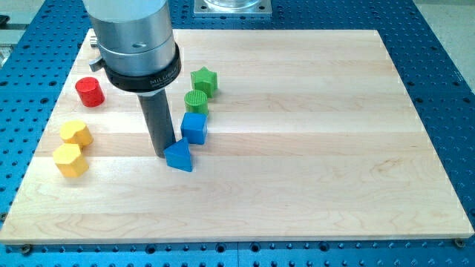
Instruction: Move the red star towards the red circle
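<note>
The red circle (90, 92) stands near the board's left edge, towards the view's top. No red star shows in the camera view; the arm's big grey body (133, 33) covers part of the board at the view's top left. My tip (163, 154) rests on the board just left of the blue triangle (179, 156), touching it or nearly so. The tip is below and to the right of the red circle.
A blue cube (194, 127) sits just above the blue triangle. A green circle (196, 101) and a green star (203, 80) stand above that. Two yellow blocks (76, 133) (70, 160) lie near the wooden board's left edge (30, 170).
</note>
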Motion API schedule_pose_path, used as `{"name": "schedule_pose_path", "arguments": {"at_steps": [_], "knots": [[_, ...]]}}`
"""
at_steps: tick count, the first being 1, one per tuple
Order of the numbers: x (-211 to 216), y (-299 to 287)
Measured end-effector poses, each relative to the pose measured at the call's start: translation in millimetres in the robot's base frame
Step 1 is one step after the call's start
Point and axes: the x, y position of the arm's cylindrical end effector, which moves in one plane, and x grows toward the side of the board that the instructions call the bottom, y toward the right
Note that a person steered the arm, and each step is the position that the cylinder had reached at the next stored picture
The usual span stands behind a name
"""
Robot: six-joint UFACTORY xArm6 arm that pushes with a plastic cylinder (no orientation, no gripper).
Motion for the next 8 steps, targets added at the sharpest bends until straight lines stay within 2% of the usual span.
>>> {"name": "schedule_pose_path", "arguments": {"at_steps": [2, 3, 5, 6, 7, 8], "knots": [[-1, -11], [-36, -47], [-142, -48], [-179, -76], [-180, -126], [-155, -144]]}}
